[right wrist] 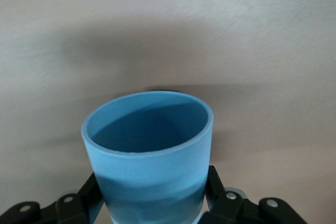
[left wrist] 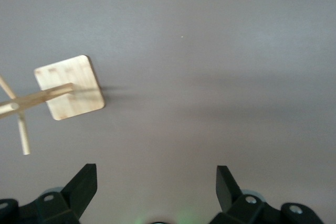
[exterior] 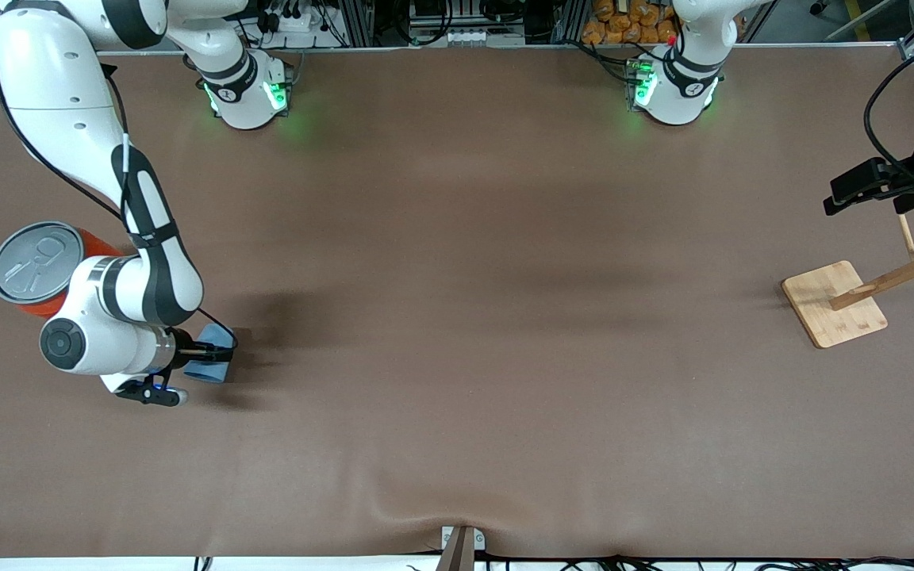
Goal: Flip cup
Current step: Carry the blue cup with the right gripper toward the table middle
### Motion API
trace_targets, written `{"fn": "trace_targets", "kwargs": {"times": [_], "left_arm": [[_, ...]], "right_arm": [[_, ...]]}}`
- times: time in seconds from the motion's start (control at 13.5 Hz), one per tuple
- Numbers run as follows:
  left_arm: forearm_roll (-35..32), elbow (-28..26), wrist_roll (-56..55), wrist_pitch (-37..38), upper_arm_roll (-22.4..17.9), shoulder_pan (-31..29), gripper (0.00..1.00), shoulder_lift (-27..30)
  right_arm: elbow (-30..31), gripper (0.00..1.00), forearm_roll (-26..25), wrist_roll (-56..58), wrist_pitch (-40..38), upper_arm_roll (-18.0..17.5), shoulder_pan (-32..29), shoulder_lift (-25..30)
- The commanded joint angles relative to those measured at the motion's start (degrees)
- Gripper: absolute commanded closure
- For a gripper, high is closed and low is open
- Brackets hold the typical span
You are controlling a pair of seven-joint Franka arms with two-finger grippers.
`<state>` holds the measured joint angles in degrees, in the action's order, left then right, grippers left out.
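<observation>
At right arm's end of table, right gripper (exterior: 201, 358) clamps light-blue cup (exterior: 212, 363) by sides, beside orange can (exterior: 38, 266). Left gripper (left wrist: 156, 190) waits over wooden stand (exterior: 834, 304), fingers wide.

1. Robotics lab or test cell, not a home or a shop.
2. Two white arms are bolted at the table's edge, bases (exterior: 247, 91) and (exterior: 673, 87) glowing green.
3. One wide table (exterior: 473, 333) under a plain brown cloth, wrinkled at the edge nearest the front camera, with a small metal bracket (exterior: 461, 546) there.
4. Past the bases: aluminium frame rails (exterior: 362, 20), a power strip (exterior: 298, 17), cable bundles, stacked equipment.
5. Props are few and staged: an oversized orange can (exterior: 35, 266) at the right arm's end, a wooden peg stand (exterior: 834, 304) at the left arm's end.
6. Black cables (exterior: 881, 95) hang loose over the table.
</observation>
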<state>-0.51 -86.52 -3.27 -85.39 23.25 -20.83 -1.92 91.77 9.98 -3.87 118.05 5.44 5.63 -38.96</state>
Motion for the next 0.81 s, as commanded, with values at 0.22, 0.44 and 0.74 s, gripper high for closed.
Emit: {"fn": "trace_targets", "kwargs": {"times": [0.22, 0.44, 0.74], "left_arm": [[-2.39, 0.47, 0.72, 0.22, 1.62, -0.52, 0.00, 0.78], [-1.86, 0.30, 0.72, -0.04, 1.36, -0.87, 0.00, 0.43], [-1.77, -1.01, 0.72, -1.79, 1.36, -0.87, 0.00, -0.28]], "right_arm": [[-10.11, 0.82, 0.83, -1.22, -11.17, 0.10, 9.20, 0.73], [-12.31, 0.82, 2.40, -6.92, -11.17, -0.25, 14.40, 0.73], [-15.74, 0.82, 4.61, -7.20, -11.53, -2.88, 20.99, 0.55]]}}
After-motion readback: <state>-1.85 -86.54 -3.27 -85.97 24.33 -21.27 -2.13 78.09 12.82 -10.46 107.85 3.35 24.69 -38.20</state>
